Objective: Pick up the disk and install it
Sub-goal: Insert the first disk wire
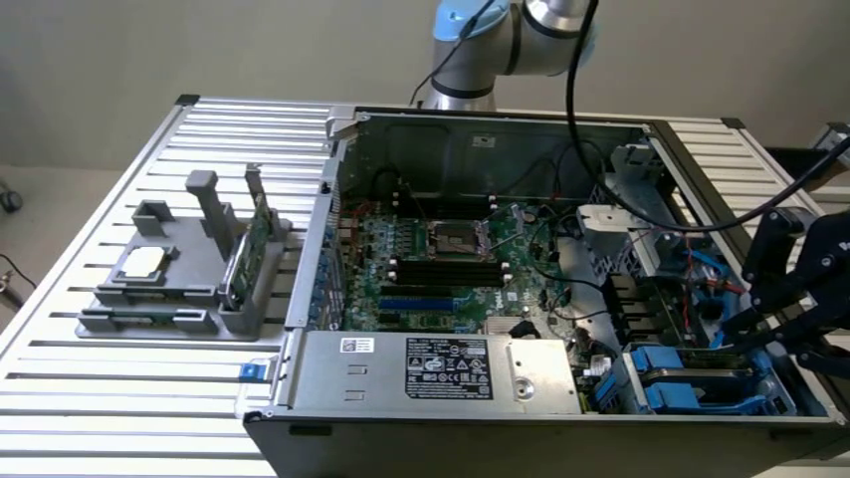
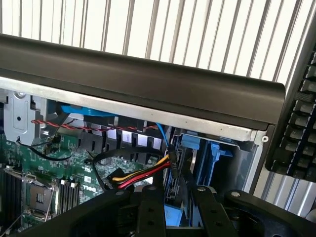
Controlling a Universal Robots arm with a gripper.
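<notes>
In the wrist view the disk [image 2: 174,190] stands on edge, a dark slab with blue plastic rails, down in the blue drive cage [image 2: 207,150] at the corner of the open computer case. My gripper [image 2: 177,217] sits right over it, one black finger [image 2: 150,210] on each side, and the blue rail fills the gap between them. In the exterior view my gripper [image 1: 759,327] hangs over the case's near corner on the exterior view's right, above the blue drive bays [image 1: 684,386]. My fingers leave most of the disk in view there.
Red, yellow and black cables [image 2: 143,175] run close beside the disk. The case's dark wall [image 2: 148,84] rises just beyond. The motherboard [image 1: 439,259] and power supply [image 1: 452,368] fill the case. A grey fixture [image 1: 173,299] on the exterior view's left holds a silver chip [image 1: 143,264] and a green card [image 1: 246,254].
</notes>
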